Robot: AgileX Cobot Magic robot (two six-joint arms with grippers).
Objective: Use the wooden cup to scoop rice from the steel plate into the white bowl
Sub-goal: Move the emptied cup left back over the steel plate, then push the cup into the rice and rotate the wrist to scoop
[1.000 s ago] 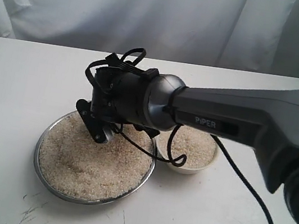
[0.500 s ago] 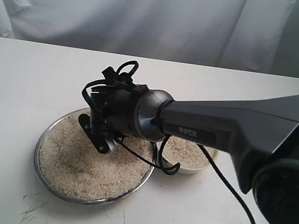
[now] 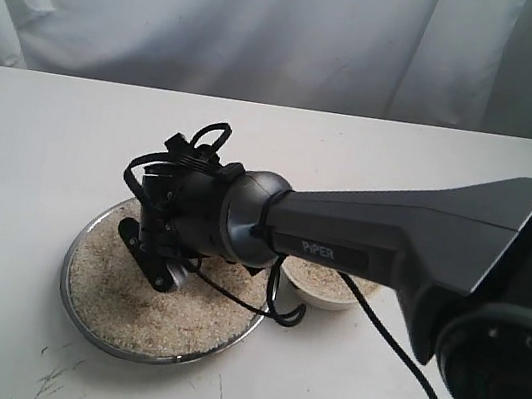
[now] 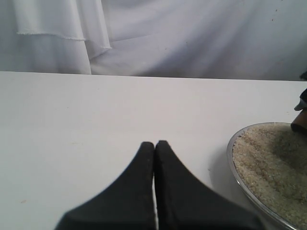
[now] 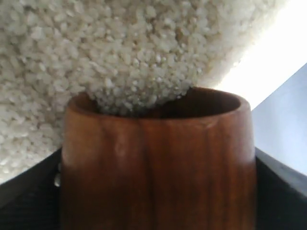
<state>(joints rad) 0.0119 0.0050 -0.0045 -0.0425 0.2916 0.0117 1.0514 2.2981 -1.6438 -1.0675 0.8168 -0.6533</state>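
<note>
The steel plate (image 3: 73,303) lies at the front left of the table, full of rice (image 3: 166,320). My right gripper (image 3: 151,248) is low over the plate's back right part, and its wrist hides the wooden cup in the exterior view. In the right wrist view the wooden cup (image 5: 158,158) lies between the black fingers (image 5: 280,191), shut on it, with its mouth pressed into the rice (image 5: 120,57). The white bowl (image 3: 330,293), holding rice, stands right of the plate, half hidden by the arm. My left gripper (image 4: 154,143) is shut and empty over bare table, left of the plate (image 4: 232,152).
The right arm's grey link (image 3: 412,238) reaches in from the right above the bowl, with a black cable (image 3: 419,381) trailing down to the table. A white curtain (image 3: 273,29) hangs behind the white table (image 3: 42,144).
The right gripper with the cup has moved left and lower across the plate, into the rice. The arm now covers more of the white bowl.
</note>
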